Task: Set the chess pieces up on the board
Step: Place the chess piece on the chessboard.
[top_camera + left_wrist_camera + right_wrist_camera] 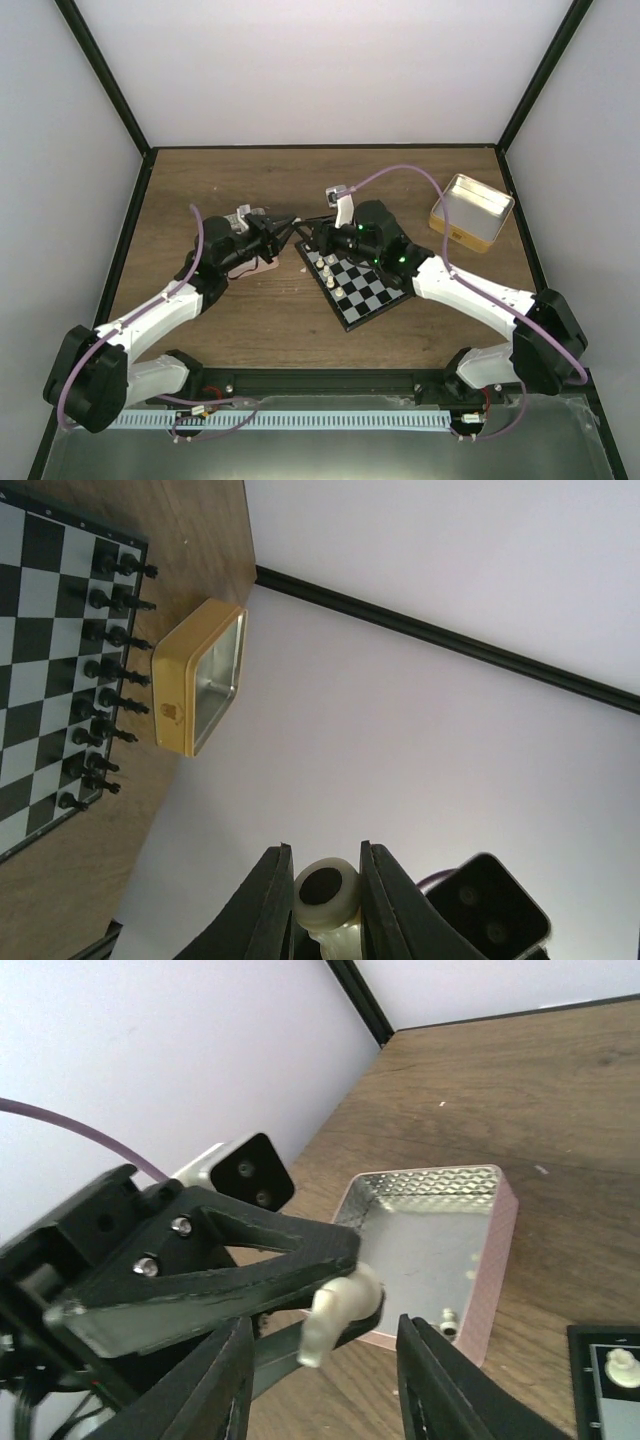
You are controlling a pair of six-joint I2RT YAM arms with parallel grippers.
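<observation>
The board [368,290] lies mid-table, with a few cream-white chess pieces [328,270] on its left side. In the left wrist view the board [30,670] carries two rows of black pieces [105,670] along one edge. My left gripper [323,852] is shut on a cream-white piece [327,892], held in the air by the board's far-left corner [287,232]. My right gripper [325,1325] is open, its jaws on either side of that held piece [340,1310] without touching it. It also shows in the top view [315,240].
A pink-sided tin [490,1260] sits on the table below the grippers, with a small white piece [447,1317] inside. A yellow tin [470,212] stands open at the back right. A white piece [622,1365] stands on the board's corner [600,1400].
</observation>
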